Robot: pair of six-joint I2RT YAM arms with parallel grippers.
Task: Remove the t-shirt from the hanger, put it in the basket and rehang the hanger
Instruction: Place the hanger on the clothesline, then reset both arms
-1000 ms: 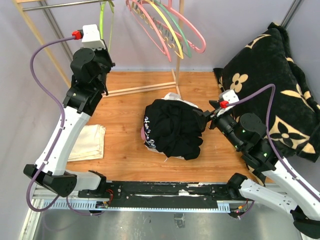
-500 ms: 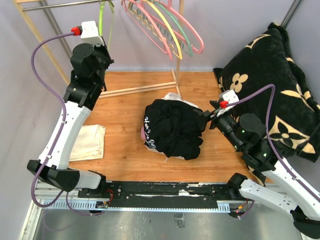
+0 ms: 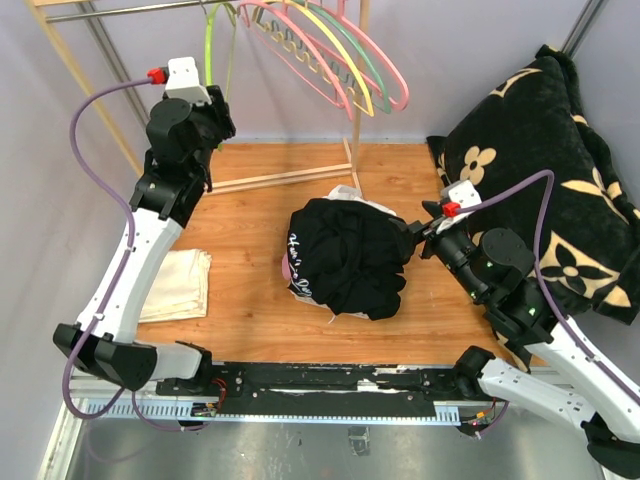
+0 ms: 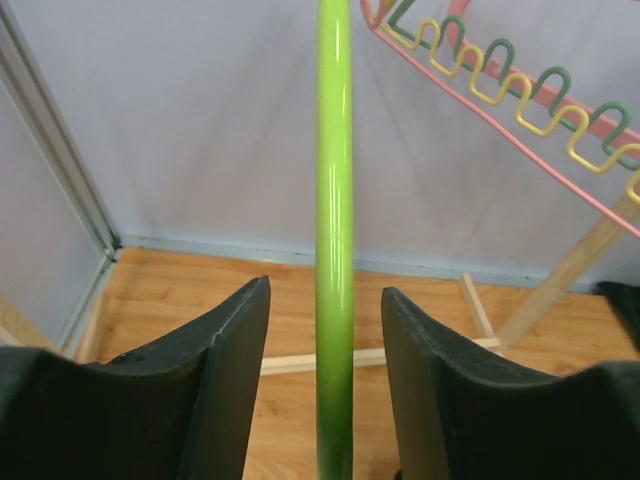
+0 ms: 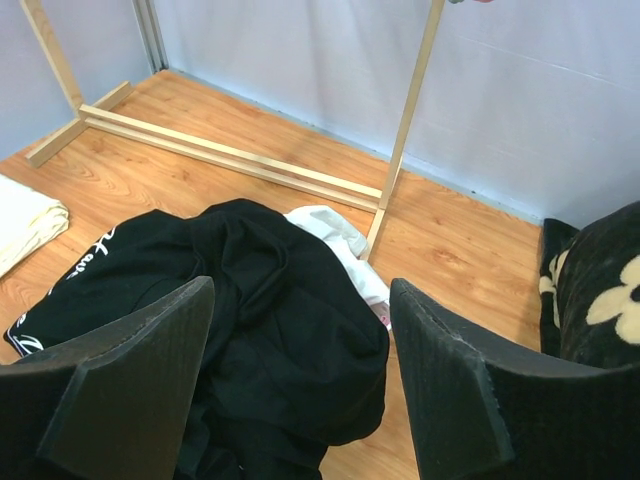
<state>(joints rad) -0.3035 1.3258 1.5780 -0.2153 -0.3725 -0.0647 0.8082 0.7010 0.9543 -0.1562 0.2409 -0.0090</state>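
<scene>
The black t-shirt (image 3: 345, 255) lies crumpled in a heap on the wooden floor, off any hanger; the right wrist view shows the t-shirt (image 5: 260, 300) too. My right gripper (image 3: 408, 238) hovers at its right edge, open, nothing between the fingers (image 5: 300, 290). The lime green hanger (image 3: 213, 40) hangs bare from the rack rail at the back left. My left gripper (image 3: 214, 108) is raised to it. In the left wrist view the green hanger bar (image 4: 334, 200) runs between the open jaws of that gripper (image 4: 325, 295), with a gap on each side.
Pink, yellow and green hangers (image 3: 340, 60) hang from the rack beside its wooden post (image 3: 355, 110). A white garment (image 3: 348, 194) peeks from under the black heap. A folded cream cloth (image 3: 178, 285) lies at the left, and a black flowered blanket (image 3: 540, 160) fills the right.
My left gripper's jaws have spread apart off the green hanger bar, and the arm has shifted slightly right. The hangers on the rail have swung. The right arm has not moved.
</scene>
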